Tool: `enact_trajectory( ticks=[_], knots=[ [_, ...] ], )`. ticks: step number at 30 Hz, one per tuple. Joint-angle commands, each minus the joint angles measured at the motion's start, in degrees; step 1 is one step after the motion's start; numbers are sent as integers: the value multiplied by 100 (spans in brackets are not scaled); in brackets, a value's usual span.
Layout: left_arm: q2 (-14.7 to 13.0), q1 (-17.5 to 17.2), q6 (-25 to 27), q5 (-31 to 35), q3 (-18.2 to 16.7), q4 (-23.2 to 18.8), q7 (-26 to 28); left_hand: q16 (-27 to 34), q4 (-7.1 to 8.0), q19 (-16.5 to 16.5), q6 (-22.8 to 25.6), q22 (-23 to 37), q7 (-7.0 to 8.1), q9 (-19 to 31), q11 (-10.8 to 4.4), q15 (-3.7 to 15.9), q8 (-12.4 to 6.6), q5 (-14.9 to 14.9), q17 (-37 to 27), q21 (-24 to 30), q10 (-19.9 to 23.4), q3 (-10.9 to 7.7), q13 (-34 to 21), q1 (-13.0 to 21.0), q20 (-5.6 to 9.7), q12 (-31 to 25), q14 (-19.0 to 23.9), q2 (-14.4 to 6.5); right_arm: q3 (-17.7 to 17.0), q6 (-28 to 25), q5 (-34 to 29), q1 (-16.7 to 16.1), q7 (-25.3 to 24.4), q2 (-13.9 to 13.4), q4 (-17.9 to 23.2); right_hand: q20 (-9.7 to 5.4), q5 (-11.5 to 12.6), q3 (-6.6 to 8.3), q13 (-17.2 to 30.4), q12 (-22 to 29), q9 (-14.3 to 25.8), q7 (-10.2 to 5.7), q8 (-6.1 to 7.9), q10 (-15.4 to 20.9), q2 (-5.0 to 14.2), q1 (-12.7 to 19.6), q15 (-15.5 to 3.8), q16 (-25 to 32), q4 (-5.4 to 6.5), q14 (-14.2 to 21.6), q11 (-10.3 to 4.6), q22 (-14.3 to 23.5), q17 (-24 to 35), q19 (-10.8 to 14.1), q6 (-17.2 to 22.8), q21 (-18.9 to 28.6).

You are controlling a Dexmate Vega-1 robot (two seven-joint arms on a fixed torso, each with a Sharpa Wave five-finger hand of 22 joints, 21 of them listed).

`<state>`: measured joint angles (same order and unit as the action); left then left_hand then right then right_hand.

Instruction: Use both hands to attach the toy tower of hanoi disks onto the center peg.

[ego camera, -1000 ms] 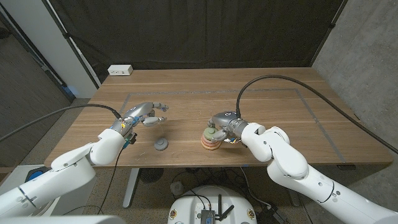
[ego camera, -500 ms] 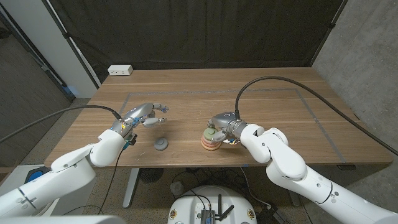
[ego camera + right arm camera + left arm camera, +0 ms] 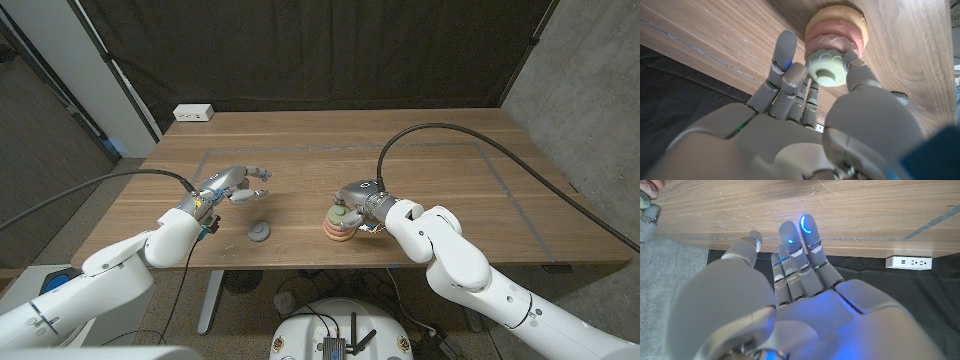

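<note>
Your right hand (image 3: 357,197) pinches a pale green disk (image 3: 827,70) atop the pink-and-tan scalloped stack (image 3: 337,229) near the table's front edge. Your left hand (image 3: 228,184) hovers empty, fingers apart, beyond the grey disk (image 3: 259,233).

Looking like a robotics lab or test room: wooden table (image 3: 420,150) standing on a metal frame, marked out with tape lines (image 3: 505,180); black curtain (image 3: 300,50) hanging close behind as a backdrop; white power strip (image 3: 193,113) lying at the far table edge; thick black cables (image 3: 480,135) arching above the tabletop; grey concrete wall (image 3: 590,90) rising beside.
</note>
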<state>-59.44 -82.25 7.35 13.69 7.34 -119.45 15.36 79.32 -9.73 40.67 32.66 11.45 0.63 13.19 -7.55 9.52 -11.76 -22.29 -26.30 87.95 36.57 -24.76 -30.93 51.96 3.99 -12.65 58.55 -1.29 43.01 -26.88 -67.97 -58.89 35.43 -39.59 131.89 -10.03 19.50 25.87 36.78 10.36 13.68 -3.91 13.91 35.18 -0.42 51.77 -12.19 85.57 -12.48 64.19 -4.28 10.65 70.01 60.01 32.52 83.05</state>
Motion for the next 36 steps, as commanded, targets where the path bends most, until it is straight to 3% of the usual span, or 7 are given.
enact_trajectory(
  ticks=[1,8,20,36],
  knots=[
    [-5,26,-39,-15,13,40,3,-14,15,65,45,14,-3,9,5,312,19,-32,-6,28,49,-37,-24,-8,780,5,61,11,-28,23,-115,-11,142,4,1,-268,41,303,-47,-40,57,-164,-131,-6,84,193,-32,-33,294,-81,-278,12,6,-82,-33,-31],
    [-6,45,-45,-9,15,40,8,-9,17,66,49,18,-4,9,-1,311,19,-33,-11,32,50,-39,-25,-11,779,7,68,11,-32,67,-241,-1,239,-7,6,-267,17,286,-121,-36,155,-6,-217,-478,-48,135,-33,-174,304,-265,-160,4,-48,-130,-536,-78],
    [-10,94,-48,-7,17,61,4,-11,20,71,73,21,-3,11,-3,312,13,-35,-8,37,65,-45,-28,-21,778,6,65,13,-86,152,-370,9,428,2,24,-261,-40,244,-180,3,210,156,-256,-700,-172,69,-34,-308,318,-392,-72,-4,-63,-203,-895,-132],
    [30,203,-50,-41,88,127,18,-11,18,62,92,21,-4,14,-22,312,14,-39,-4,36,90,-62,-24,-27,780,10,63,11,-202,183,-480,-87,466,33,109,-257,-138,185,-300,-43,176,161,-298,-1156,-300,-46,-29,-446,344,-496,77,-17,-80,-267,-1238,-188]
  ],
)
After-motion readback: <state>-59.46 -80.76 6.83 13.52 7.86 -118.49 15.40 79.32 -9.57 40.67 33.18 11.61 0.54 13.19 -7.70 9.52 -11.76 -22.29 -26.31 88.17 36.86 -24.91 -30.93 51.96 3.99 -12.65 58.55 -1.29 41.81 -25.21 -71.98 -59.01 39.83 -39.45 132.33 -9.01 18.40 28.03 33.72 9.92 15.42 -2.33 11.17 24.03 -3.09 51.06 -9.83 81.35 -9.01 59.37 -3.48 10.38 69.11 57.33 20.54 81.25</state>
